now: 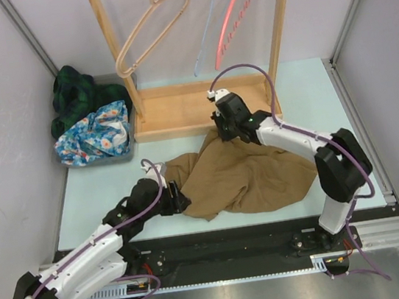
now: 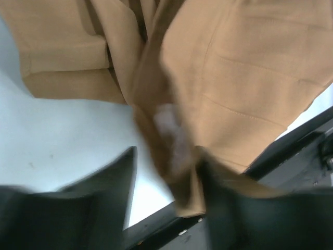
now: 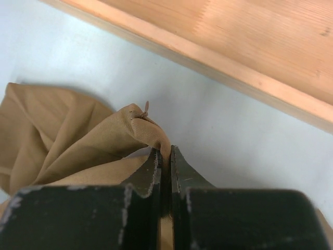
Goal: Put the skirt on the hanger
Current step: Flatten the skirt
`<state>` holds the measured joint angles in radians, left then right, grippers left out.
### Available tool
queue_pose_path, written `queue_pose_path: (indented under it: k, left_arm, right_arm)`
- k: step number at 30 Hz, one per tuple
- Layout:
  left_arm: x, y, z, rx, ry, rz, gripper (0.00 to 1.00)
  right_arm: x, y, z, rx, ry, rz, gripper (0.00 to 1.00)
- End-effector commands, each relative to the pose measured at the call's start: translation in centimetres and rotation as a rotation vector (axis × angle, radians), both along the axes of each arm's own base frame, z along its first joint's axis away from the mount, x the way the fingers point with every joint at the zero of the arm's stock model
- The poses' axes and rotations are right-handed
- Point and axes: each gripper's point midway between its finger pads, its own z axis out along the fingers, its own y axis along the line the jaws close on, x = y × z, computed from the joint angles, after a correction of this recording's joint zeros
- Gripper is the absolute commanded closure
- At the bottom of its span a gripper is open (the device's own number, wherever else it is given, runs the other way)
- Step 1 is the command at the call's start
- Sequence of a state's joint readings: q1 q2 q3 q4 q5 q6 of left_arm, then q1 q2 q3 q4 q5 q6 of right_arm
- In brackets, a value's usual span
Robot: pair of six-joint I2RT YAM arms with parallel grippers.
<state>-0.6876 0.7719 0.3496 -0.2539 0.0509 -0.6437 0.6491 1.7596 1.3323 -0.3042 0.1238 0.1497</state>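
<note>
Reaching for the skirt, where do you find it?

You find it as a crumpled tan heap on the pale table, in the middle and toward the near edge. It sits just short of the wooden rack. The rack's rail at the far side carries a tan hanger, a pale blue hanger and a red hanger.

How will it handle for you?

By its look it is light, soft and limp: thin woven cloth that folds and sags, with no stiffness to keep it open. You would do best to hold a stitched edge at two points well apart, so it spreads between your arms.

What are your jaws doing?

Your right gripper, at the skirt's far edge, is closed flat on a peak of the cloth, just near of the rack's base. Your left gripper, at the near left edge, has its fingers apart astride a ridge of cloth. That view is blurred, and I cannot tell whether they press it.

Any containers?

One, at the far left: a bin holding a blue flowered cloth. A dark green checked garment is heaped at its far side; I cannot tell whether it lies inside. Both are well apart from the skirt.
</note>
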Motion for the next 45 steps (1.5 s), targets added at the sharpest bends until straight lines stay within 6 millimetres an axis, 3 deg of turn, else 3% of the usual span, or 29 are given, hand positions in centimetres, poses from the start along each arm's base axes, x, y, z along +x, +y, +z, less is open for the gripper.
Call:
queue_pose_path:
  k: [1,2,3,5,6,8,9,11,13,17,19,22,23,25,26,28,29,30,31,32,33,35,36,39,43,44,45]
  left_arm:
    - [1.0,-1.8,1.3,-0.064,-0.05,-0.038,0.61]
    - [1.4,-2.0,1.7,-0.056,-0.068,-0.045,0.94]
    - [2.5,-2.3,2.9,-0.044,-0.108,-0.04,1.0]
    - [3.9,-1.9,4.0,0.026,-0.152,-0.034,1.0]
    - [5.7,-1.7,6.5,0.049,-0.219,0.015,1.0]
    - [7.2,-0.7,7.7,0.136,-0.252,0.055,1.0]
    - [8.2,-0.6,10.0,0.136,-0.297,0.091,1.0]
    - [9.6,1.5,12.0,0.215,-0.361,0.184,1.0]
    - [10.8,3.4,15.9,0.246,-0.452,0.292,1.0]
    - [11.6,6.1,22.3,0.295,-0.623,0.391,1.0]
    - [11.7,6.5,25.3,0.263,-0.696,0.418,1.0]
    - [11.3,6.9,27.3,0.232,-0.76,0.428,1.0]
    - [11.2,6.7,27.2,0.22,-0.758,0.416,1.0]
    - [10.9,6.2,24.8,0.206,-0.711,0.395,1.0]
    - [10.7,5.7,21.9,0.218,-0.66,0.36,1.0]
    - [10.0,5.3,18.4,0.178,-0.571,0.36,1.0]
    - [9.3,5.4,15.0,0.201,-0.499,0.351,1.0]
    - [8.6,5.2,13.2,0.183,-0.449,0.342,1.0]
    - [8.2,4.9,11.4,0.139,-0.388,0.368,1.0]
    - [7.3,5.2,8.0,0.16,-0.32,0.365,1.0]
    - [6.7,4.8,6.6,0.141,-0.283,0.355,1.0]
    - [5.6,5.0,3.2,0.119,-0.196,0.389,1.0]
    - [5.3,4.9,2.2,0.104,-0.162,0.397,1.0]
    - [4.6,4.5,0.2,0.102,-0.108,0.384,1.0]
    - [3.9,3.9,-1.9,0.14,-0.047,0.327,1.0]
    - [3.9,3.7,-1.8,0.132,-0.054,0.313,1.0]
    - [3.9,3.4,-1.6,0.134,-0.064,0.286,0.96]
  right_arm:
    - [-0.2,-1.6,4.7,0.092,-0.082,-0.051,1.0]
    - [-0.4,-2.2,6.4,0.12,-0.111,-0.06,1.0]
    - [-0.1,-2.8,7.4,0.139,-0.131,-0.072,1.0]
    - [-0.3,-3.7,10.6,0.188,-0.189,-0.079,1.0]
    - [0.0,-4.6,12.0,0.207,-0.218,-0.097,1.0]
    - [-0.1,-5.4,14.3,0.24,-0.262,-0.097,1.0]
    - [-0.5,-6.3,16.5,0.27,-0.309,-0.106,1.0]
    - [-0.7,-7.9,19.0,0.304,-0.365,-0.126,1.0]
    - [-1.4,-9.6,22.0,0.345,-0.438,-0.142,1.0]
    - [-3.0,-10.9,26.4,0.411,-0.551,-0.127,1.0]
    - [-4.0,-11.5,28.3,0.443,-0.594,-0.131,1.0]
    - [-6.0,-12.0,29.3,0.5,-0.599,-0.146,1.0]
    - [-6.4,-12.0,27.5,0.496,-0.569,-0.148,1.0]
    - [-7.4,-12.0,25.2,0.504,-0.533,-0.15,1.0]
    - [-8.2,-12.1,22.0,0.498,-0.475,-0.161,1.0]
    - [-9.2,-12.2,18.7,0.494,-0.404,-0.177,1.0]
    - [-10.0,-12.3,17.4,0.51,-0.37,-0.198,1.0]
    - [-10.5,-12.6,13.7,0.473,-0.301,-0.234,1.0]
    - [-11.0,-12.8,11.9,0.466,-0.267,-0.255,1.0]
    - [-11.5,-12.8,11.0,0.507,-0.233,-0.294,1.0]
    - [-11.9,-13.1,8.3,0.495,-0.176,-0.33,1.0]
    - [-12.3,-12.7,6.7,0.546,-0.127,-0.363,1.0]
    - [-12.8,-12.6,4.4,0.527,-0.085,-0.371,1.0]
    - [-13.1,-12.8,1.5,0.474,-0.042,-0.421,1.0]
    - [-14.0,-12.2,-0.2,0.421,0.01,-0.394,0.99]
    - [-14.2,-11.9,-0.3,0.415,0.014,-0.378,0.94]
    - [-14.6,-11.7,0.2,0.417,0.005,-0.353,0.8]
